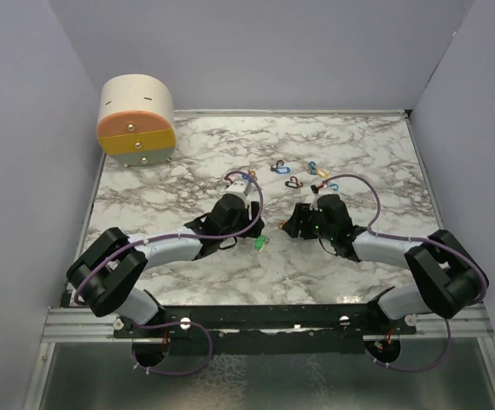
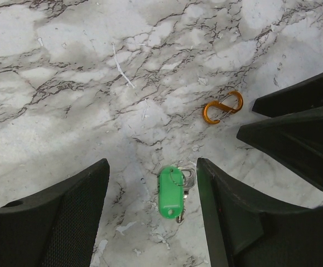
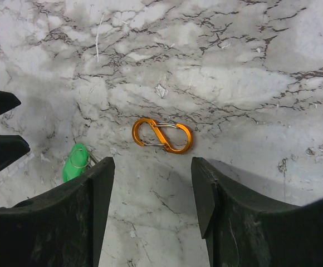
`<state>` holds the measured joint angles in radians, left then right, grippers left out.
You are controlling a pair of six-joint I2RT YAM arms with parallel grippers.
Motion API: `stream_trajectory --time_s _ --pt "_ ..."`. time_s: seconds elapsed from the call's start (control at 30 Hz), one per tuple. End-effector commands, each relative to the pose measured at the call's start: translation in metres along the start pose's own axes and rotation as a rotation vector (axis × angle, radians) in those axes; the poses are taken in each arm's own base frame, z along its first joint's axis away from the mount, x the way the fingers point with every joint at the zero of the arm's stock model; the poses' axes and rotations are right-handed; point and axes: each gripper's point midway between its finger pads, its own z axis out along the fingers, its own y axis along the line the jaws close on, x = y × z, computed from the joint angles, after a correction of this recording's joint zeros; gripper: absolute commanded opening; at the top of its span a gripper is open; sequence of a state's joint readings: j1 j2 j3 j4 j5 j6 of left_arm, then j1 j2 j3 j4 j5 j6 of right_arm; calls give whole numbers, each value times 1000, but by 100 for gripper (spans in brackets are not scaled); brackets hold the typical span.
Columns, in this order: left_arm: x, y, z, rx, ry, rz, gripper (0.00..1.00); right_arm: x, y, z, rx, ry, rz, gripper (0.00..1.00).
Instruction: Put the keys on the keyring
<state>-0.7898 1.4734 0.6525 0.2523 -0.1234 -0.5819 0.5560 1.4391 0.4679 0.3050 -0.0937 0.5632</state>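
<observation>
Marbled surface (image 1: 188,171) boxed by lavender walls (image 1: 26,128), round drawer box (image 1: 136,120) at far-left corner; left pincer (image 2: 152,167) released, straddling green-tagged key (image 2: 171,192) lying flat; right pincer (image 3: 153,164) released, just short of orange S-clip (image 3: 161,135); other keys (image 1: 294,175) scattered beyond.

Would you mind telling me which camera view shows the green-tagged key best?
The left wrist view: the green-tagged key lies whole and large near the centre. The right wrist view shows it partly hidden behind a finger; the top view, only a green speck.
</observation>
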Motion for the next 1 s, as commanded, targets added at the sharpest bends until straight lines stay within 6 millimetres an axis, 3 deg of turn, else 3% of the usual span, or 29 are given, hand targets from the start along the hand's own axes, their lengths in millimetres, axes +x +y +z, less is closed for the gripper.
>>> stream_trajectory --time_s 0.0,0.17,0.97 --pt "11 6 -6 -17 25 30 66 -9 -15 -10 89 -26 -44 59" --pt "19 9 -6 -20 40 25 66 -11 -22 -8 130 -25 -66 59" --pt "20 13 -9 -35 30 22 66 24 12 -6 -88 51 -22 59"
